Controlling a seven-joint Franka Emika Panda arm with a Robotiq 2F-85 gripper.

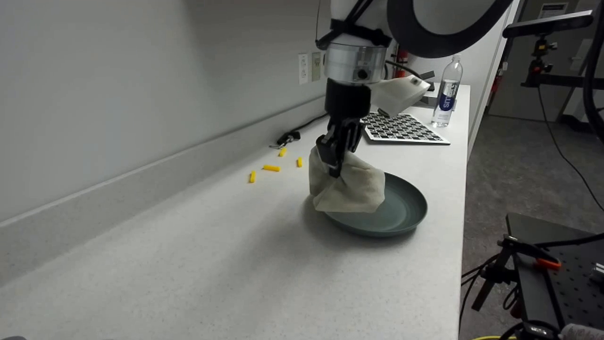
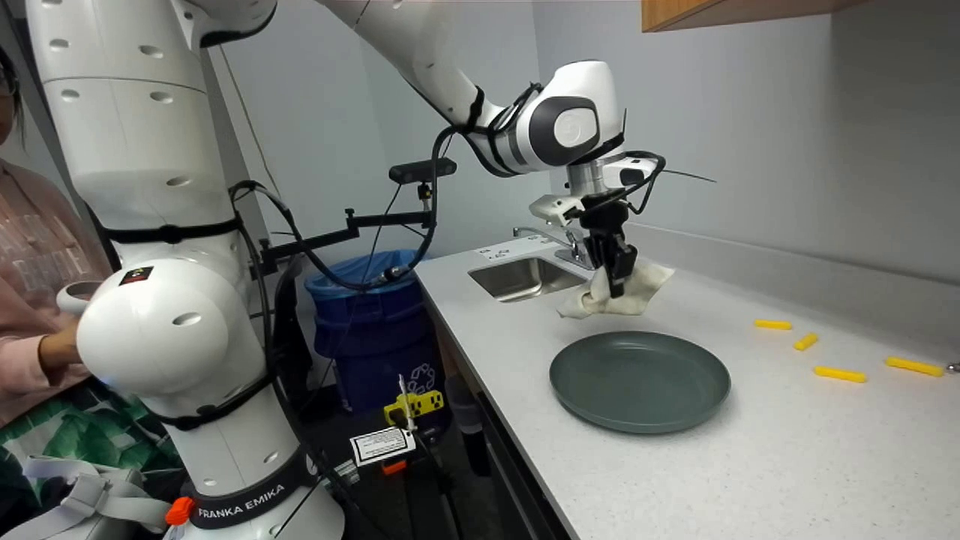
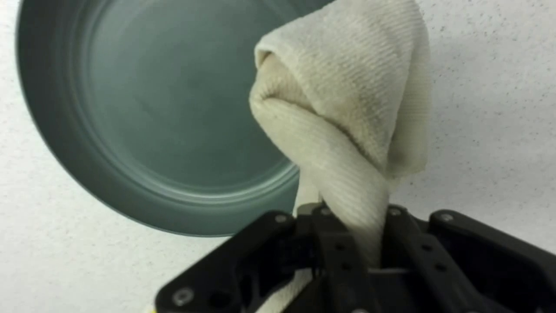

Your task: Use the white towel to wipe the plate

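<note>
The white towel [image 1: 351, 191] is bunched and hangs from my gripper [image 1: 335, 171]. My gripper is shut on it, with cloth pinched between the fingers in the wrist view [image 3: 356, 213]. The towel's folded end [image 3: 347, 74] covers part of the plate's edge in that view. The dark green plate [image 2: 640, 382] lies flat on the counter. In an exterior view the towel [image 2: 649, 283] and gripper [image 2: 616, 289] are raised above the counter at the plate's far side, with a gap between cloth and plate. The plate also shows in the wrist view [image 3: 173, 108], partly hidden by the towel.
Several yellow pieces [image 1: 271, 167] lie between plate and wall. A black-and-white patterned board [image 1: 406, 128] and a water bottle [image 1: 446, 97] stand farther along the counter [image 1: 236, 274]. A sink [image 2: 525, 279] with a tap [image 2: 574, 247] is at the counter's end.
</note>
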